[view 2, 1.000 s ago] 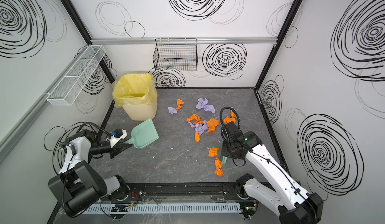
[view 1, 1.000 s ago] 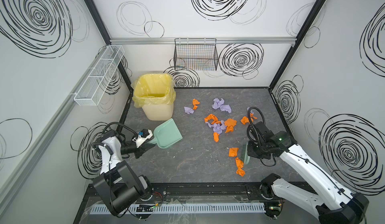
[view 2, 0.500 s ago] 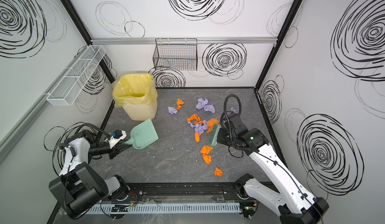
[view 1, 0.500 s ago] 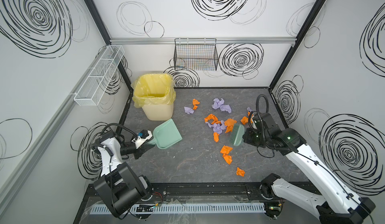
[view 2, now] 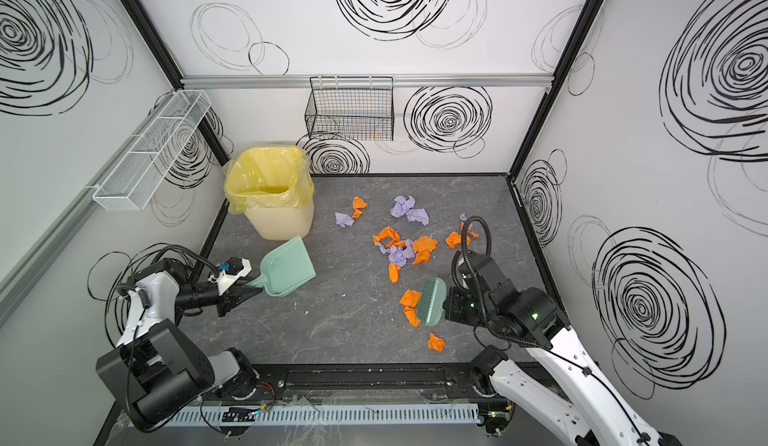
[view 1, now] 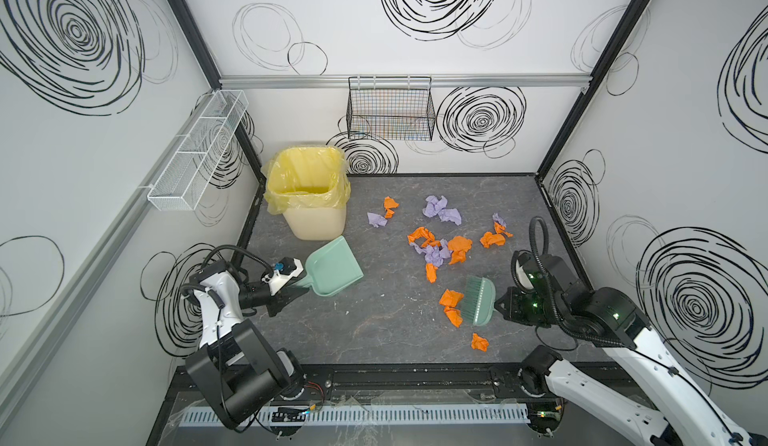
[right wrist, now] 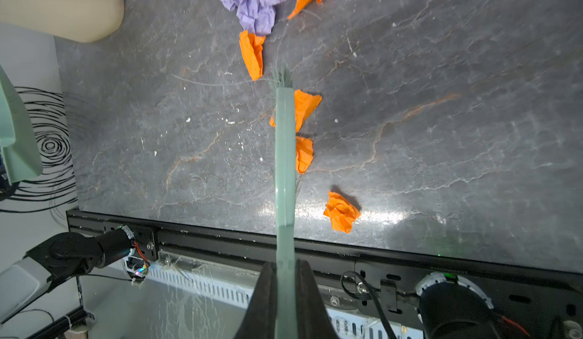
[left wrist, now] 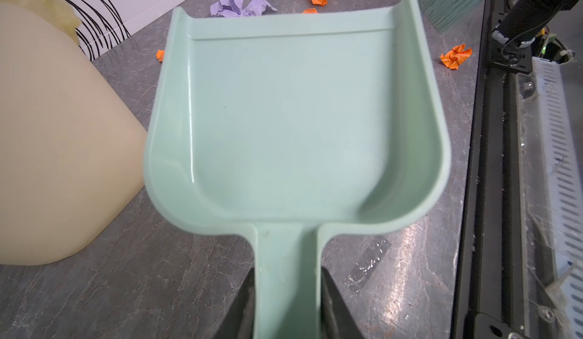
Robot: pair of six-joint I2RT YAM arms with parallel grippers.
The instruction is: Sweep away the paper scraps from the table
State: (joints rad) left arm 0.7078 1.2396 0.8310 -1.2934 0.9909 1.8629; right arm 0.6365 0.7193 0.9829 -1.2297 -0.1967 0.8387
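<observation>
Orange and lilac paper scraps [view 1: 440, 248] lie scattered over the middle and right of the dark grey table [view 1: 374, 332]. Two orange scraps [view 1: 451, 298] rest against the bristles of a green brush [view 1: 480, 300], and another scrap [view 1: 479, 342] lies nearer the front edge. My right gripper [view 1: 498, 307] is shut on the brush handle [right wrist: 285, 164], jaws pressed to both sides. My left gripper [view 1: 297, 292] is shut on the handle of the green dustpan [view 1: 334, 265], which is held above the table with nothing in it [left wrist: 293, 116], mouth turned toward the scraps.
A cream bin with a yellow liner [view 1: 307, 192] stands at the back left, just behind the dustpan. A black wire basket [view 1: 390, 107] and a white wire rack [view 1: 199, 149] hang on the walls. A black rail [view 1: 395, 377] runs along the table's front edge.
The right gripper swung the brush toward the back and brought it forward again, just right of two orange scraps that shifted left. The left arm and dustpan have not moved.
</observation>
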